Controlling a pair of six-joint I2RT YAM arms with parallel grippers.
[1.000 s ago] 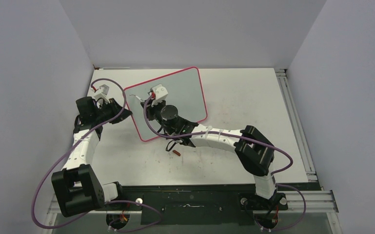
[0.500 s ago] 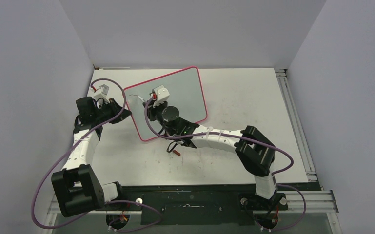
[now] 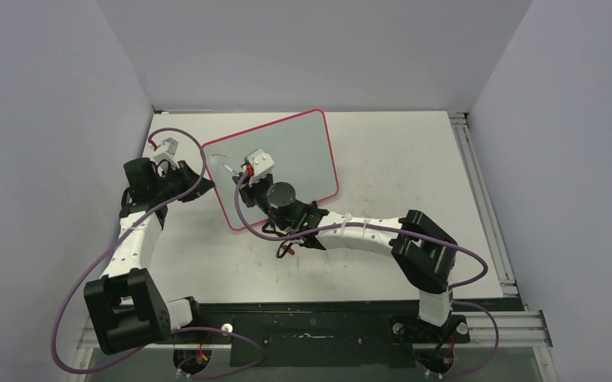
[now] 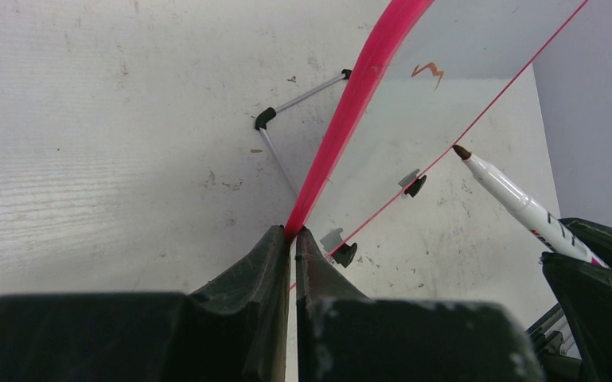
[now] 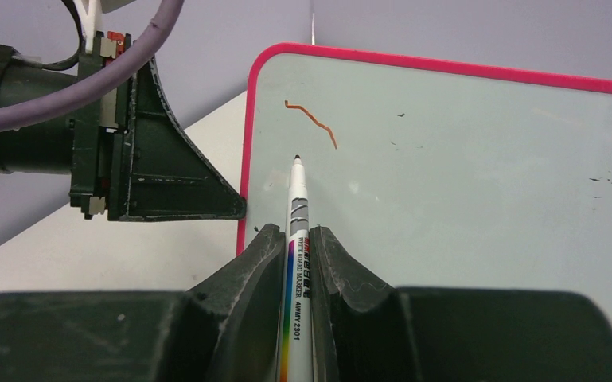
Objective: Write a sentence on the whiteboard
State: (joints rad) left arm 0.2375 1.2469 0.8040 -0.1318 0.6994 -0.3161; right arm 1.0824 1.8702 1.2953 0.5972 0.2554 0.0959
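Note:
The whiteboard [image 3: 306, 147], pink-framed, stands tilted at the back left of the table. My left gripper [image 4: 293, 233] is shut on its pink left edge [image 4: 342, 127]. Between the fingers of my right gripper [image 5: 294, 231], which is shut on it, a white marker [image 5: 297, 203] points at the board. Its dark tip [image 5: 298, 158] sits just below a short wavy reddish-brown stroke [image 5: 312, 121] near the board's top left corner; that stroke is all of the sentence that shows. I cannot tell whether the tip touches the surface. The left wrist view shows the same stroke [image 4: 428, 72] and marker [image 4: 509, 195].
A small reddish cap [image 3: 288, 249] lies on the white table [image 3: 398, 159] under my right forearm. The board's wire stand [image 4: 282, 135] with black feet props it from behind. Grey walls close in at the left, back and right, and a metal rail [image 3: 485, 207] runs along the right edge.
My right wrist has drawn back toward the near side, taking the marker tip down from the stroke. The left gripper has tightened on the board's edge. The board has stayed put.

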